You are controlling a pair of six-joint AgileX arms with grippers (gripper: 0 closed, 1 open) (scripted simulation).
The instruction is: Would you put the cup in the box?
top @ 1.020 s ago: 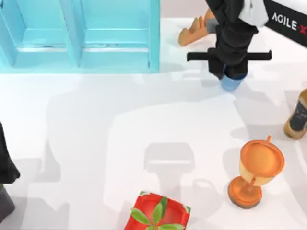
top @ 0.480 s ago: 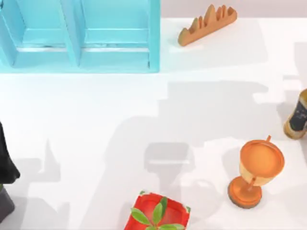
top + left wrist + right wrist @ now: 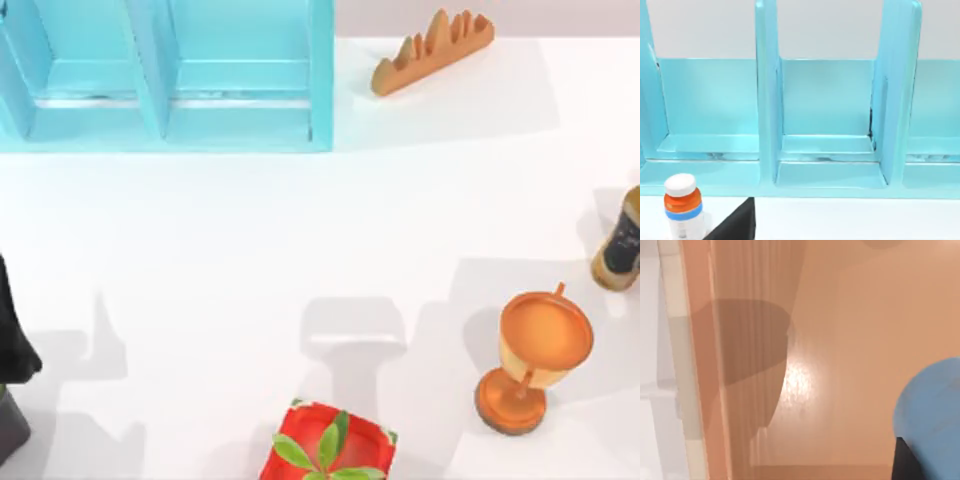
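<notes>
White worktop (image 3: 200, 250) carries the orange goblet (image 3: 535, 360) near its right edge. On the right wrist view, the blue cup (image 3: 932, 415) hangs over the tan box (image 3: 840, 340) floor, and whether the fingers pinch it I cannot tell. Left arm (image 3: 12, 350) sits parked at the left edge.

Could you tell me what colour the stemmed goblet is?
Orange, seen best in the top view: goblet.

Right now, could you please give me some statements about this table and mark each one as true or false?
1. The orange goblet stands upright near the table's right side. True.
2. The blue cup stands beside the goblet on the white table. False: it shows in the right wrist view, over a tan surface.
3. The blue shelf unit lies at the table's far left. True.
4. The red box with green leaves lies against the shelf unit. False: it sits at the near edge, well apart from it.
5. The white bottle with the orange band lies on its side. False: it stands upright.
</notes>
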